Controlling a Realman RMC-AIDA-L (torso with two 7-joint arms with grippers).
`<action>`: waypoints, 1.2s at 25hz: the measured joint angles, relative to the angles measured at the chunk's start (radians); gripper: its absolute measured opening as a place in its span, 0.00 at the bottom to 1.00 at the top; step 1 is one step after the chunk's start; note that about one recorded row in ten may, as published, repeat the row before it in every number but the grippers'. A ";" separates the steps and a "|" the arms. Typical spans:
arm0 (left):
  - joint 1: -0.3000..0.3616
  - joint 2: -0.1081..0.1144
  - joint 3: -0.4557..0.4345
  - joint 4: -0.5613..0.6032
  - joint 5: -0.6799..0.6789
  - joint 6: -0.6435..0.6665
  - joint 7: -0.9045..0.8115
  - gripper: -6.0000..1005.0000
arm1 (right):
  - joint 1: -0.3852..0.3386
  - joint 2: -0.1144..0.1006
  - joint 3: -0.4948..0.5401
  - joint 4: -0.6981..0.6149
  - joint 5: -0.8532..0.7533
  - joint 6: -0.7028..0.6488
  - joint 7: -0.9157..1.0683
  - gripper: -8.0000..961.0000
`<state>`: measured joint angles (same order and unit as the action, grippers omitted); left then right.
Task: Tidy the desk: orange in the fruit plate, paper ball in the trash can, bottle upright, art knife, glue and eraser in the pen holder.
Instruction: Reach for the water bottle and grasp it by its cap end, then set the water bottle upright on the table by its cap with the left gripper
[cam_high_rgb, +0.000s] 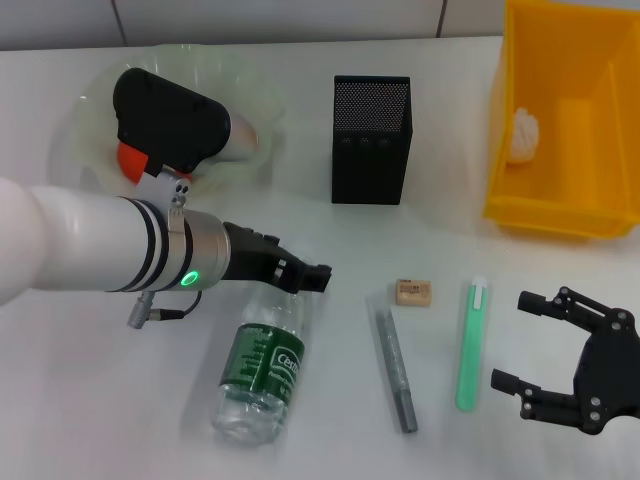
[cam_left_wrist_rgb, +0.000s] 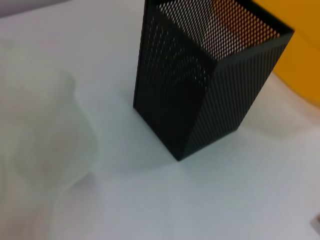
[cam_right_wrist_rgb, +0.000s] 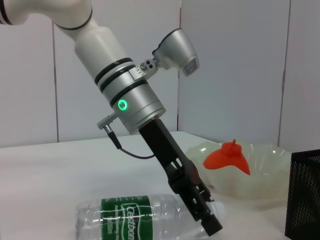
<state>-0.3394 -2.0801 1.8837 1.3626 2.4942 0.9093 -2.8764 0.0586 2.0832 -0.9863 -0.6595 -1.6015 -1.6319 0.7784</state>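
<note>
The clear bottle (cam_high_rgb: 262, 368) with a dark green label lies on its side on the desk, also seen as the bottle (cam_right_wrist_rgb: 135, 217). My left gripper (cam_high_rgb: 305, 276) reaches down from the left and sits narrow over the bottle's neck, hiding the cap; the same gripper looks closed on that neck. The orange (cam_high_rgb: 129, 157) rests in the pale-green fruit plate (cam_high_rgb: 245, 85), mostly behind my left wrist. The paper ball (cam_high_rgb: 525, 135) lies in the yellow trash can (cam_high_rgb: 560, 215). The eraser (cam_high_rgb: 413, 292), grey art knife (cam_high_rgb: 395, 368) and green glue (cam_high_rgb: 470, 345) lie in front of the black pen holder (cam_high_rgb: 370, 140). My right gripper (cam_high_rgb: 512, 340) hovers open beside the glue.
The pen holder (cam_left_wrist_rgb: 205, 75) stands upright between the plate and the trash can. White tiled wall runs behind the desk. The left forearm spans the left half of the desk above the bottle.
</note>
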 joint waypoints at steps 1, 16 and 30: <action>-0.007 0.000 -0.002 -0.007 0.000 0.009 0.000 0.80 | 0.000 0.000 0.000 0.000 0.000 0.000 0.000 0.89; 0.020 0.006 -0.014 0.083 0.001 0.084 0.110 0.53 | -0.001 0.000 0.001 -0.006 0.003 -0.005 0.005 0.89; 0.267 0.011 -0.325 0.206 -0.455 0.156 0.801 0.48 | 0.001 0.000 0.002 -0.011 0.008 -0.013 0.028 0.89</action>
<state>-0.0721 -2.0694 1.5583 1.5682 2.0396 1.0654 -2.0755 0.0593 2.0831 -0.9847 -0.6705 -1.5938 -1.6451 0.8068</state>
